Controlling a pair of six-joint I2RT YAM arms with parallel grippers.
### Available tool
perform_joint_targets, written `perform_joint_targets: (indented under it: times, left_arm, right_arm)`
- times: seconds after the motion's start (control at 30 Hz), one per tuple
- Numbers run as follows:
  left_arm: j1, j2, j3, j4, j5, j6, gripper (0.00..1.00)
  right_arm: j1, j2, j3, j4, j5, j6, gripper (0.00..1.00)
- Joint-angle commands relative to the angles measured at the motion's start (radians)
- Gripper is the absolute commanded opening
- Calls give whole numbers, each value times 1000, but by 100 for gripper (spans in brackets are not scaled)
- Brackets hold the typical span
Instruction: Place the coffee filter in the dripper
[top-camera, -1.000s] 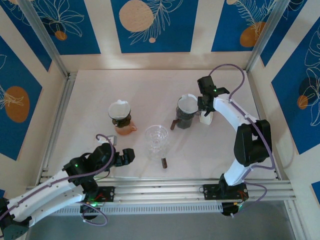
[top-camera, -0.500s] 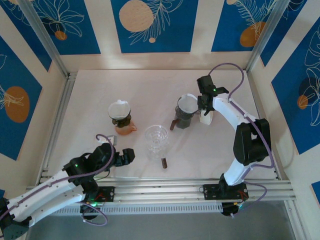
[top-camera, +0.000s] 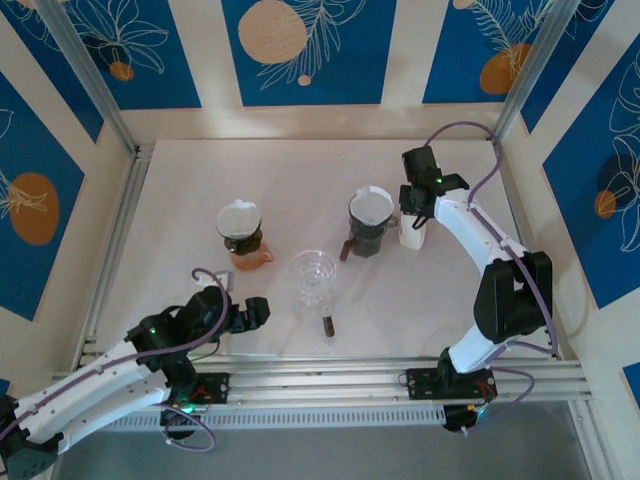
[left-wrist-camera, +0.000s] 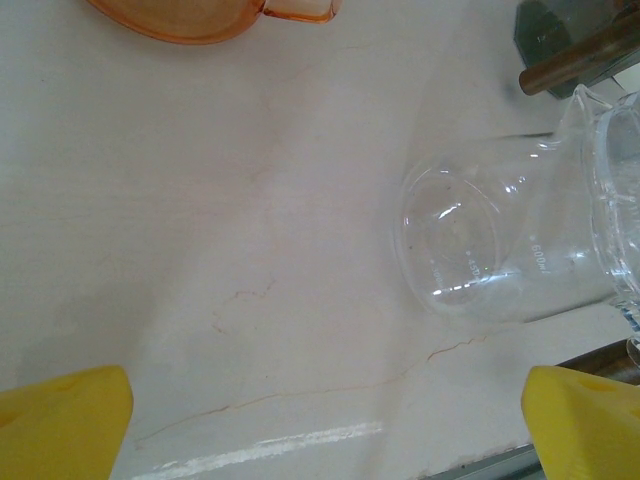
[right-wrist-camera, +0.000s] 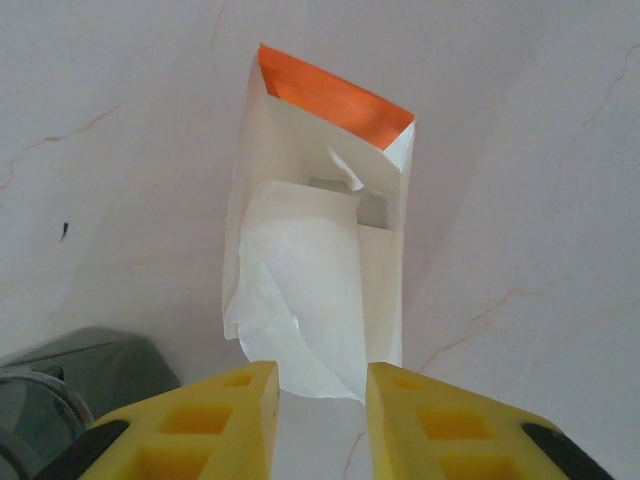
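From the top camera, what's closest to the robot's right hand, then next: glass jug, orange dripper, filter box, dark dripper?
From the right hand:
1. filter box, right beside it
2. dark dripper, just left
3. glass jug, table middle
4. orange dripper, far left

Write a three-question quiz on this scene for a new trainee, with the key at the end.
1. True or false: the left gripper has its jaws wide open.
2. What lies straight ahead of the right gripper? A) a white paper filter sticking out of its box; B) a metal spoon; C) a kettle.
3. Seen from above, how many drippers carry a white filter?
Key: 1 true. 2 A. 3 two: the orange dripper and the dark dripper.
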Motion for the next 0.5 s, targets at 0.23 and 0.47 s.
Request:
perform_joint_targets:
  times: [0.23,0.47]
  left_arm:
    - [7,-9,-19,9,13,-18,100]
    - [8,-9,-18,7,9,-18,100]
  right_arm:
    - [-61,48,-7,3,-78,31,30]
    - [-68,53,-26,18,-83,12,30]
